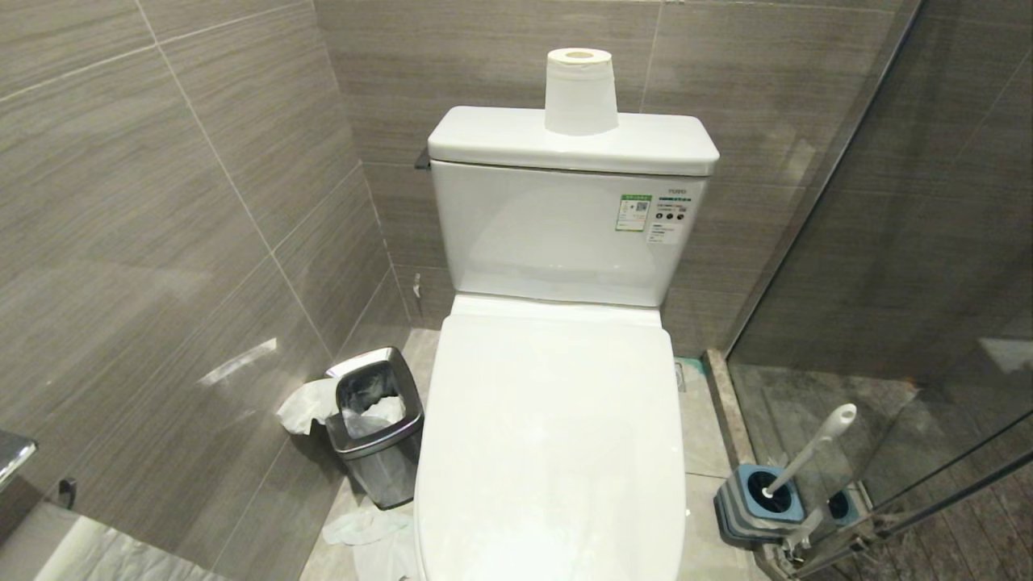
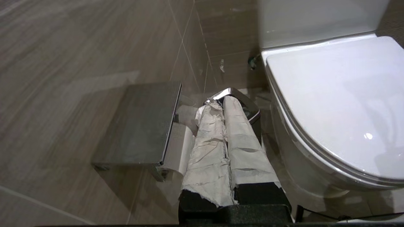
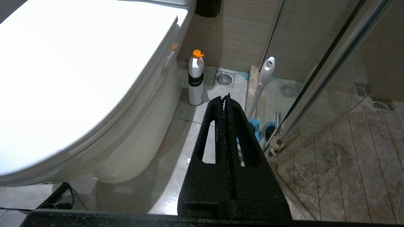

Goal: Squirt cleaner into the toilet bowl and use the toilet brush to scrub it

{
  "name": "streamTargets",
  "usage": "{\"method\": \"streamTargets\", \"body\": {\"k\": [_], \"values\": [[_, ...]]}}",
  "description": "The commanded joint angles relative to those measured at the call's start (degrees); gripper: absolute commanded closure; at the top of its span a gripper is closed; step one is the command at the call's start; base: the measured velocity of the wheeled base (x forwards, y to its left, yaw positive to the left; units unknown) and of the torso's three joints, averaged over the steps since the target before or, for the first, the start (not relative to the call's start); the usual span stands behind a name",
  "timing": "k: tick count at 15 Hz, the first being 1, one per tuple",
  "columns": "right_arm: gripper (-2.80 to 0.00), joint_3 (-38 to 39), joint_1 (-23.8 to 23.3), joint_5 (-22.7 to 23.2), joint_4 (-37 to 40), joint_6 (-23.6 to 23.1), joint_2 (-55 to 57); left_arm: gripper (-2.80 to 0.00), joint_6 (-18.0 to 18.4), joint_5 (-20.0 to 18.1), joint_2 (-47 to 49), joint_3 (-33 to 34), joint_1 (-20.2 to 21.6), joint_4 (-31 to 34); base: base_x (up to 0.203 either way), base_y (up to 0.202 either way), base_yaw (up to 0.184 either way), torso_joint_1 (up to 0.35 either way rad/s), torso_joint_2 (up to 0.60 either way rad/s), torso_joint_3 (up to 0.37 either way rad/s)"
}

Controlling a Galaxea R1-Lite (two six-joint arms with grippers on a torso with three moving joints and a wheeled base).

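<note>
Your left gripper had its jaws pressed together, both fingers wrapped in white paper and holding nothing. Just beyond their tips stood the steel bin, with a wall-mounted paper holder off to one side of the jaws and the toilet bowl, lid down, off to the other. Your right gripper was likewise clamped shut on nothing, its black fingers meeting along a narrow seam. Past their tips, the toilet brush leaned in its blue holder against the glass shower door. A white bottle with an orange cap stood on the floor between the jaws' line and the closed toilet. In the head view neither arm showed; a paper roll sat on the tank.
</note>
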State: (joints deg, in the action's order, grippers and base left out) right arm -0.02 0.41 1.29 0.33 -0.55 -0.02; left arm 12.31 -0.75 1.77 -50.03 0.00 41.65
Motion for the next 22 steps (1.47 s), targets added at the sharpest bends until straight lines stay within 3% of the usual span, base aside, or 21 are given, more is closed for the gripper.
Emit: {"method": "streamTargets", "body": {"k": [1, 7, 12, 17, 22], "values": [[0.00, 0.02, 0.02, 0.03, 0.02, 0.02, 0.02, 0.00, 0.30, 0.06, -1.73, 5.04, 0.00, -3.97, 0.000, 0.000, 0.000, 0.000, 0.00, 0.000], [0.00, 0.02, 0.02, 0.03, 0.02, 0.02, 0.02, 0.00, 3.28, -0.51, -1.77, 14.70, 0.00, -12.70, 0.000, 0.000, 0.000, 0.000, 0.00, 0.000], [0.00, -0.05, 0.02, 0.03, 0.02, 0.02, 0.02, 0.00, 1.76, 0.16, -1.77, 31.56, 0.00, -35.07, 0.000, 0.000, 0.000, 0.000, 0.00, 0.000], [0.00, 0.02, 0.02, 0.03, 0.02, 0.02, 0.02, 0.00, 0.44, 0.33, -1.77, 40.77, 0.00, -49.67, 0.000, 0.000, 0.000, 0.000, 0.00, 0.000], [0.00, 0.02, 0.02, 0.03, 0.02, 0.02, 0.02, 0.00, 1.61, -0.15, -1.77, 46.99, 0.00, -55.32, 0.000, 0.000, 0.000, 0.000, 0.00, 0.000]]}}
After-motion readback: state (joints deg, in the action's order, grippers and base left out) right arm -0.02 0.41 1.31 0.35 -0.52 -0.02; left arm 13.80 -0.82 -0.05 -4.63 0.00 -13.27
